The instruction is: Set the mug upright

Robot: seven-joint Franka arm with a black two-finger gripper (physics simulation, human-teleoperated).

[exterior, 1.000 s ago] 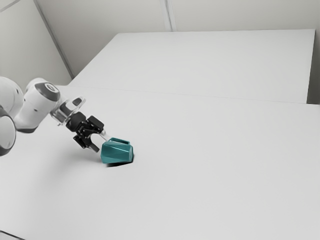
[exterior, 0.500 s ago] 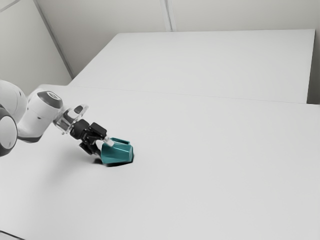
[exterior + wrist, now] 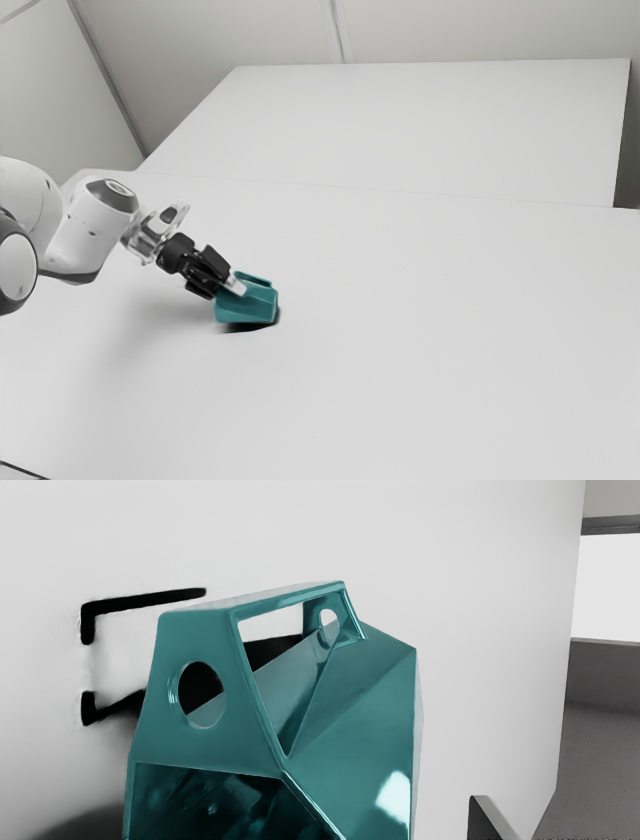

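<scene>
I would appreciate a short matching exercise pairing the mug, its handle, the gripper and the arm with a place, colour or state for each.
1. Mug
2. Handle
3. Gripper
4. Arm

A. Black, at the mug
B. Comes in from the exterior view's left
C. Tipped on its side, not upright
D. Teal, with round holes through it

Right pairs: 1-C, 2-D, 3-A, 4-B
</scene>
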